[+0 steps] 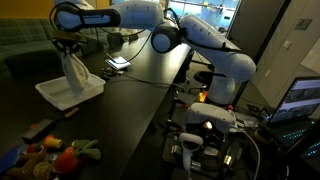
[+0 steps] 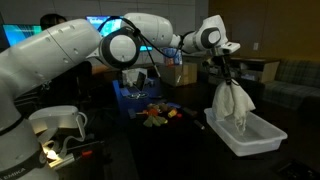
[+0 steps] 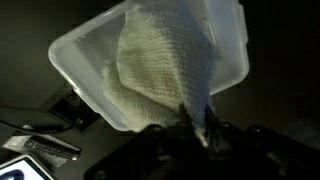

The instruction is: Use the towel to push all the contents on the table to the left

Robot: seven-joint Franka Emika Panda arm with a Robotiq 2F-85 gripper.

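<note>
Towel: white waffle-textured cloth towel [image 3: 160, 60], hanging limp.
Tub: white rectangular plastic tub [image 1: 52, 92] beneath it, near a dark worktop [image 1: 140, 90] edge.
Gripper: black two-finger gripper [image 2: 222, 63] clamped on the towel's top.

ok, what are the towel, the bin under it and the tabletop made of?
towel: white woven cloth, matte; waffle-like texture and soft hanging folds.
bin: probably plastic, translucent white, smooth; thin rounded rim.
tabletop: dark, slightly glossy, showing reflections; laminate or coated wood, can't tell.
</note>
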